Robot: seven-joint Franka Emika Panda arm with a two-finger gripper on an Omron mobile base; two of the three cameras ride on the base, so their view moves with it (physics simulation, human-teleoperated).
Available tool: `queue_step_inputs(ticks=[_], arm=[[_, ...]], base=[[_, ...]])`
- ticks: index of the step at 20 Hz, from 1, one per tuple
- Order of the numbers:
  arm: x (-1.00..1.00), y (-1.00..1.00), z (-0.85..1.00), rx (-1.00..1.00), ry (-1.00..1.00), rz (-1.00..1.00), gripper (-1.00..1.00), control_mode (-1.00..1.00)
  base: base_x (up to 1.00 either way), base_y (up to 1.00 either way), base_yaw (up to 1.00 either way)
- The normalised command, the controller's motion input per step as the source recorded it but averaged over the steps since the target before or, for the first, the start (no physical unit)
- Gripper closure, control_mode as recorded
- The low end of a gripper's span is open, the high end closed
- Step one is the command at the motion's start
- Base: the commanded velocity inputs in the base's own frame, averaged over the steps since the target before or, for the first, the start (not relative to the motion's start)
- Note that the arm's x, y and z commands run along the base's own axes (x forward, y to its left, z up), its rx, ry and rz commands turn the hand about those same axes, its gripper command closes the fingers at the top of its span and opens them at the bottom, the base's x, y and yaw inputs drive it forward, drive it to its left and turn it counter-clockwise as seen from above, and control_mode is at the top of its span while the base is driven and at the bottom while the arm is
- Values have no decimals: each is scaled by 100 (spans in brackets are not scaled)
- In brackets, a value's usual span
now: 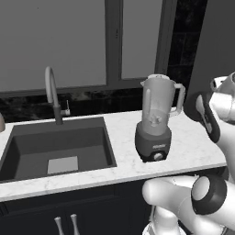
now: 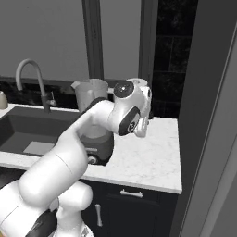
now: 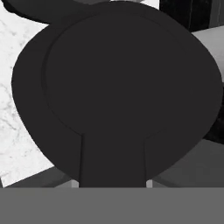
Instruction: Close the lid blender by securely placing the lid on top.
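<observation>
The blender (image 1: 156,120) stands on the white marble counter (image 1: 193,151), right of the sink, its clear jar open at the top above a dark base with a silver knob. The lid (image 1: 201,111), a flat black disc, hangs tilted above the counter to the right of the jar's handle, about level with the middle of the jar. In the hand view the lid (image 3: 118,83) sits very close, with its dark grip running down from its lower middle between my fingertips. My gripper (image 2: 141,126) is shut on the lid. My arm hides much of the blender (image 2: 90,95) in the right base view.
A dark sink (image 1: 55,147) with a curved grey faucet (image 1: 53,94) lies left of the blender. A window and black tiled wall run behind the counter. A tall dark panel (image 2: 208,115) rises at the counter's right end, close to my hand.
</observation>
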Motion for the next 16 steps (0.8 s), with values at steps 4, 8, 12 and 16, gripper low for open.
queue_step_inputs(ticks=[4,8,12,16], arm=[[-30,0,100,0,3,-12,100,-100],[-27,0,100,0,10,-14,100,-100],[-5,0,100,0,9,-15,100,-100],[0,11,100,0,12,-9,100,-100]], base=[[0,0,0],[0,0,0],[0,0,0],[0,0,0]])
